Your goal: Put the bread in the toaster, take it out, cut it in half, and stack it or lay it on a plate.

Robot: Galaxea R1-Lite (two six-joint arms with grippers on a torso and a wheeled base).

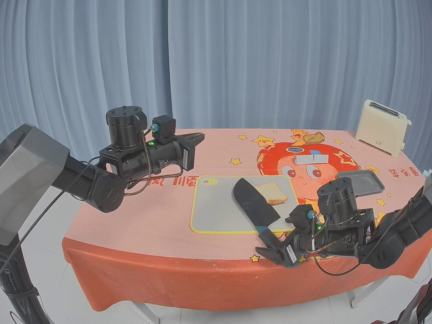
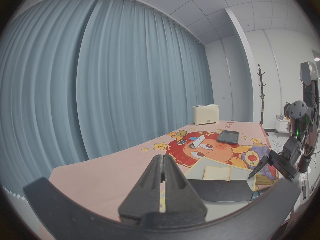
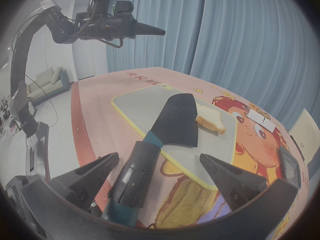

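Yellowish bread (image 1: 272,193) with a browner crust lies flat on the cutting board (image 1: 216,203), out in front of the right claw (image 3: 159,157). It looks soft, light and easy to squash, so I would pinch it gently by its crust edges. The right claw is wide open and grips nothing, with the black knife (image 1: 254,203) handle lying between its fingers, while the left claw (image 2: 163,160) is shut tight on nothing, high over the tabletop (image 1: 135,212), well apart from the bread.
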